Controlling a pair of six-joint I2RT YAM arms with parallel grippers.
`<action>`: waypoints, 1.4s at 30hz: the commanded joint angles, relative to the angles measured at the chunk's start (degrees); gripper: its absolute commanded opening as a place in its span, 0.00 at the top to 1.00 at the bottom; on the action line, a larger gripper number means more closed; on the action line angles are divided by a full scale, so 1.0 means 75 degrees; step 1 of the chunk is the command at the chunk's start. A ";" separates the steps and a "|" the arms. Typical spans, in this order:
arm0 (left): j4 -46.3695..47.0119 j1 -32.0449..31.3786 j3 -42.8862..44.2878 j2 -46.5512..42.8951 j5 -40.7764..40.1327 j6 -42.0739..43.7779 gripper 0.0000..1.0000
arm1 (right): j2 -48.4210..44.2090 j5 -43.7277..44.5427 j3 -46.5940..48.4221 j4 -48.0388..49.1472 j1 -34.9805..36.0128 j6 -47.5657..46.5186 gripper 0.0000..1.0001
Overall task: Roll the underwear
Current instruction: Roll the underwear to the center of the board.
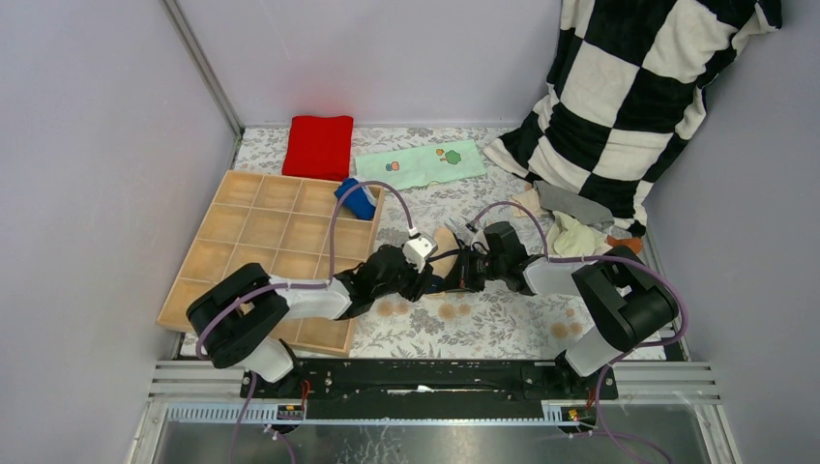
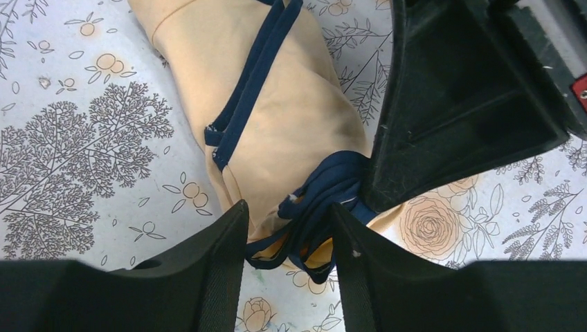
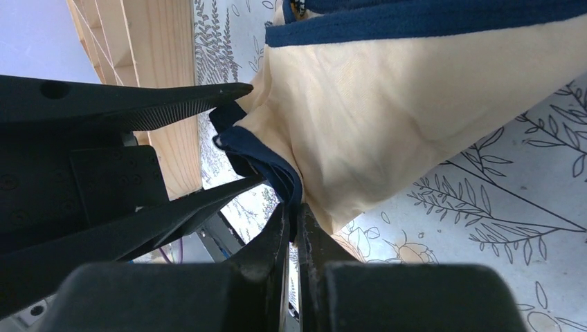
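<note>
The tan underwear (image 2: 277, 104) with navy trim lies partly rolled on the flowered tablecloth, between the two arms in the top view (image 1: 447, 240). My left gripper (image 2: 289, 207) is open, one finger on each side of the bunched navy trim at the roll's near end. My right gripper (image 3: 294, 207) is shut on that same navy trim, beside the tan cloth (image 3: 401, 124). Its black body (image 2: 457, 104) fills the upper right of the left wrist view. The two grippers meet over the cloth at mid-table, the left (image 1: 437, 278) beside the right (image 1: 462, 266).
A wooden compartment tray (image 1: 251, 242) lies at the left with a blue roll (image 1: 356, 198) in a far cell. A red folded cloth (image 1: 319, 145) and a mint printed cloth (image 1: 421, 164) lie at the back. Loose grey and pale garments (image 1: 575, 217) sit under a checkered blanket (image 1: 629, 97).
</note>
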 commanded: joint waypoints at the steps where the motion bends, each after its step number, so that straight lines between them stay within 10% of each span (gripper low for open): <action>1: -0.0119 0.0110 0.0305 0.0248 0.0118 0.0202 0.51 | 0.0098 -0.0192 0.0233 0.0005 -0.0072 -0.0064 1.00; 10: -0.0387 0.0235 0.0562 0.0586 0.0456 0.0217 0.75 | -0.0019 -0.0118 0.0214 0.0011 -0.0077 -0.0106 1.00; 27: -0.0910 0.0693 0.1005 0.1002 0.1256 0.0171 0.84 | -0.2561 0.1723 -0.0803 0.0810 -0.0023 -0.2264 0.32; 35: -0.1005 0.0810 0.1245 0.1254 0.1740 0.0158 0.84 | -0.3845 0.3016 -0.1735 0.2014 0.1115 -0.6657 0.27; 42: -0.0924 0.0894 0.1215 0.1270 0.1914 0.0125 0.84 | -0.3535 0.2891 -0.1921 0.1936 0.1763 -0.7518 0.30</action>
